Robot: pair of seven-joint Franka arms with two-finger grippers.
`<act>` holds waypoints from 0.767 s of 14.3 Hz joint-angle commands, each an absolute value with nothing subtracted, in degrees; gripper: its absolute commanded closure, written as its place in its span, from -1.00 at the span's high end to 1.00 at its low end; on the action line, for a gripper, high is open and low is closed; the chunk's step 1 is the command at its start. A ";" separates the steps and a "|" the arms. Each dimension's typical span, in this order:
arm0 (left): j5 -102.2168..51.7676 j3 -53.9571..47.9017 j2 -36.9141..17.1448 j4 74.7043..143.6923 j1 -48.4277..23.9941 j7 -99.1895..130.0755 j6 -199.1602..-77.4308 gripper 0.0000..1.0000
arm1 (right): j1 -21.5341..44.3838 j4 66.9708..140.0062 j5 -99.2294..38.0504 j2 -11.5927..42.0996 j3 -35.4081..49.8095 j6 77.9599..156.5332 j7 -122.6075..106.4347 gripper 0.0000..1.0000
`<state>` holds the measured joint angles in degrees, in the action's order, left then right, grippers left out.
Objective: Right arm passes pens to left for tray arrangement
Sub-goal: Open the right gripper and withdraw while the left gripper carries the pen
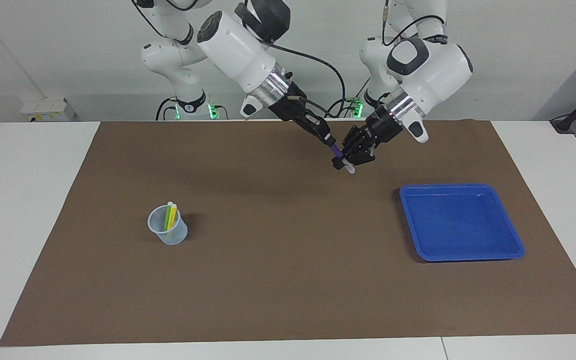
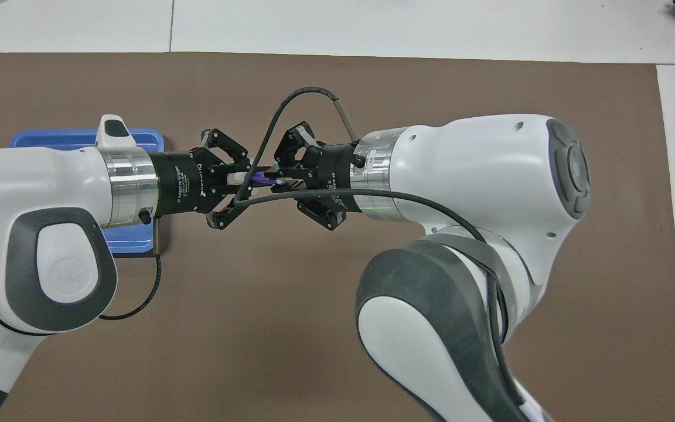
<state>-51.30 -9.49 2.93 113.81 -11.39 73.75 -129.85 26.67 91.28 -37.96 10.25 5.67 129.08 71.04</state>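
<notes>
The right claw [image 1: 332, 148] pinches the purple pen [image 1: 336, 152] above the brown mat [image 1: 268, 250], between cup [image 1: 168, 226] and blue tray [image 1: 460, 222]. The left claw [image 1: 354, 156] is around its white tip (pen slanting down toward the tray); whether that claw has closed on it cannot be told. Early release could drop it.

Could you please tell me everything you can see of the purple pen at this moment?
The purple pen is a slim, plastic-looking marker with a small white tip at its lower end. It is up in the air over the brown mat, tilted, between the two arms. The right claw is shut on its purple barrel, and the left claw is around its white-tipped end; whether that claw has closed on it cannot be told. It touches neither the mat nor the blue tray.
</notes>
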 commanded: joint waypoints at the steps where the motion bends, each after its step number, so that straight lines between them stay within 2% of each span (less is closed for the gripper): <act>1: -53.09 -9.05 4.48 114.43 -10.64 73.65 -127.44 -1.00 | 26.46 90.97 -39.20 10.28 5.71 129.11 71.28 -1.00; 7: -52.82 -8.79 4.48 114.08 -8.62 70.42 -124.99 -1.00 | 26.37 91.14 -38.85 10.28 5.71 129.02 71.02 -1.00; 8: -52.82 -8.79 4.57 114.08 -7.92 68.23 -124.37 -1.00 | 26.28 91.49 -38.76 10.28 5.71 129.02 70.93 -0.67; 9: -52.74 -8.79 4.57 114.08 -6.87 66.90 -123.41 -1.00 | 26.11 91.76 -38.67 10.28 5.63 128.76 70.93 -0.10; 10: -52.65 -8.70 4.74 114.08 -6.51 66.71 -122.53 -1.00 | 26.10 91.76 -38.32 10.28 5.63 128.50 70.84 0.54; 11: -52.56 -8.70 4.83 114.08 -6.33 66.53 -122.17 -1.00 | 26.02 91.76 -37.97 10.28 5.62 128.24 69.88 1.00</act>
